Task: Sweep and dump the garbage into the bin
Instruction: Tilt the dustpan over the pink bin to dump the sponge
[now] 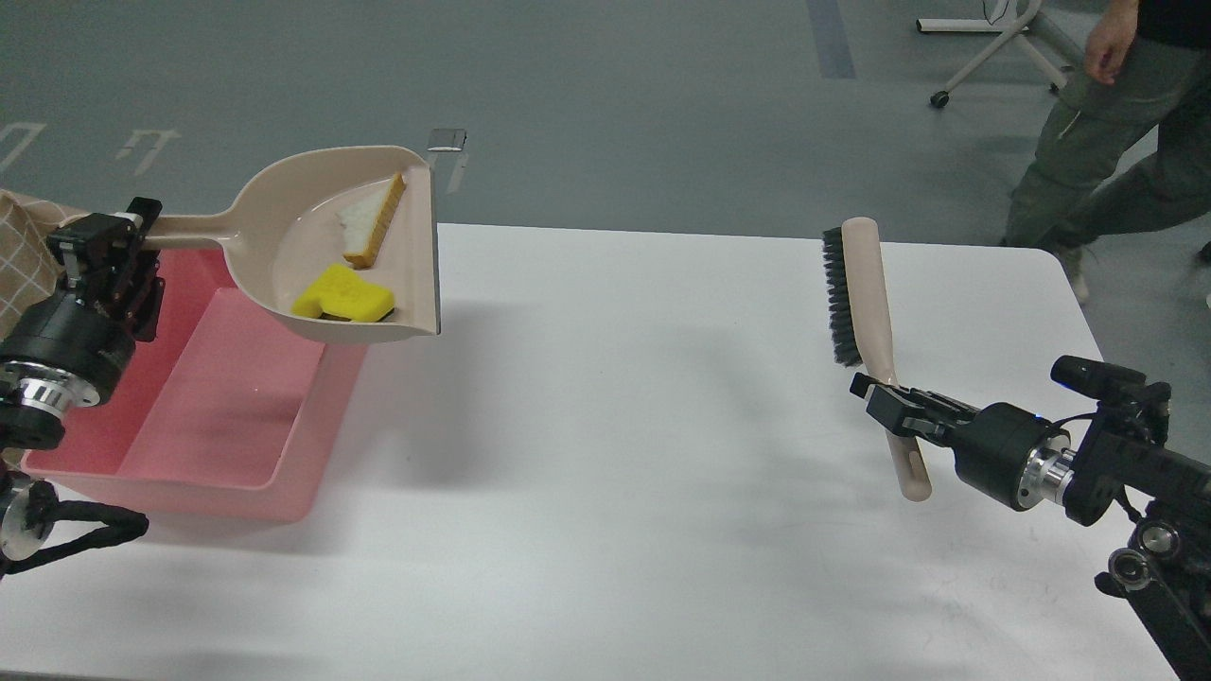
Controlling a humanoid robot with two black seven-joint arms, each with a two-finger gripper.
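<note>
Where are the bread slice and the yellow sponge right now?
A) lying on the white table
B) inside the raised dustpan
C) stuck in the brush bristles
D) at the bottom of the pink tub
B: the bread slice and yellow sponge lie in the dustpan held above the pink tub.

Both arms are matte black. Behind the left pincer [142, 227] sits a fat black cylinder with a polished silver ring; a braided black cable loops below. Behind the right pincer [875, 397], another black drum, silver collar, thin wires, round bolts.
</note>
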